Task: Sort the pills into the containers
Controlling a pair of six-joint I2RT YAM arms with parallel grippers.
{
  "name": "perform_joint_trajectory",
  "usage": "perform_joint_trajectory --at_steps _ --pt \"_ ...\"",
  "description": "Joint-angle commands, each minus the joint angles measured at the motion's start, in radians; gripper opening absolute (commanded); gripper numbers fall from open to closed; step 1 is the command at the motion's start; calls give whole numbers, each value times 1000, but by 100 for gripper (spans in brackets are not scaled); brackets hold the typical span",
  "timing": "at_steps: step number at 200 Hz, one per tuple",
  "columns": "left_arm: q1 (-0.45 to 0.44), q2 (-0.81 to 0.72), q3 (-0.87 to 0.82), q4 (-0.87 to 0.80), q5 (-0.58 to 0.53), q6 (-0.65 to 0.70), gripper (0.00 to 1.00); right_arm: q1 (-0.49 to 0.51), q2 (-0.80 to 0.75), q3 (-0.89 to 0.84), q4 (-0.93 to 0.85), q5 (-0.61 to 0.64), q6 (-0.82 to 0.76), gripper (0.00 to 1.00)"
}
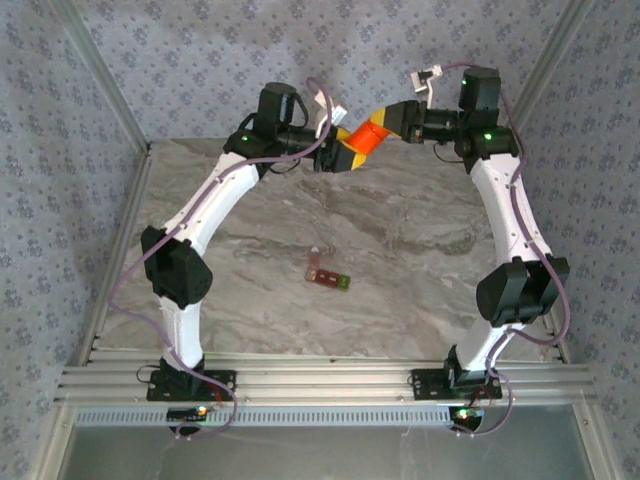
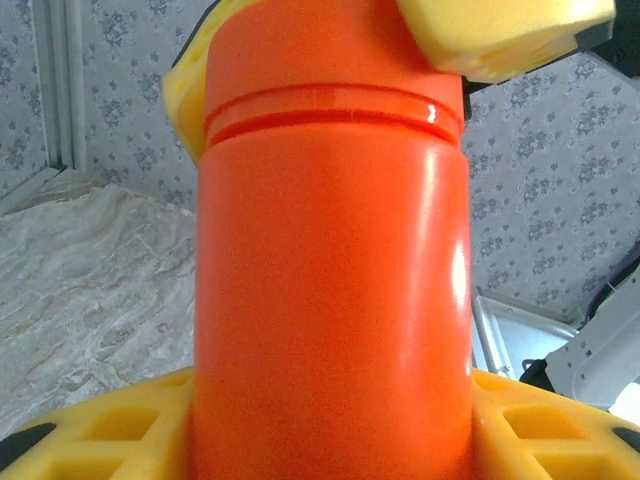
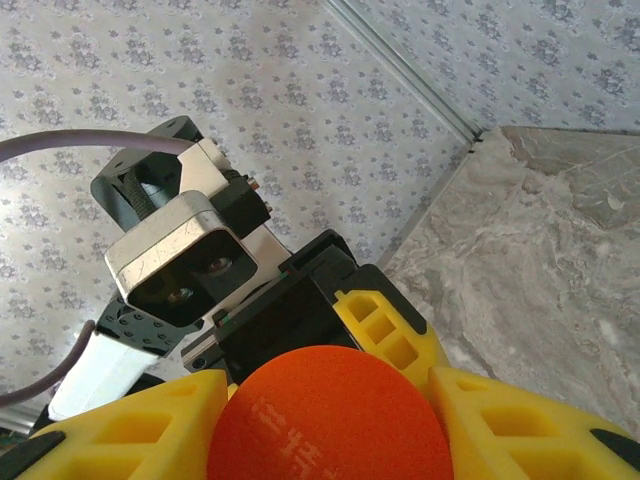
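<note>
Above the table's [image 1: 420, 230] far edge, the orange bottle [image 1: 368, 137] is gripped at its body by the left gripper [image 1: 345, 158] and at its cap by the right gripper [image 1: 388, 118], best twisted squarely without tilting, while the containers [image 1: 328, 277] lie mid-table.

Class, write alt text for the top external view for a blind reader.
The robot's white left arm and right arm grip an orange plastic bottle between yellow jaws above the far edge of a grey marbled table. A red-brown compartment strip, green-ended, lies mid-table.

Top camera looks down from behind; both wrist cameras closely share the orange bottle [image 2: 330, 300].
</note>
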Motion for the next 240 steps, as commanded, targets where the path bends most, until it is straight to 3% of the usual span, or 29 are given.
perform_joint_trajectory --at_steps 1,53,135,199,240 --pt "0 8 41 30 9 7 0 21 6 27 -55 17 -23 39" --pt "-9 9 61 -38 -103 81 0 30 -24 -22 -55 170 79 37" --pt "-63 0 60 -106 -340 225 0 132 -160 -273 10 557 352 36" --pt "-86 -6 41 -95 -424 264 0 240 -227 -337 13 807 554 36" --pt "-90 -10 21 -89 -435 273 0 279 -222 -294 13 856 596 37"
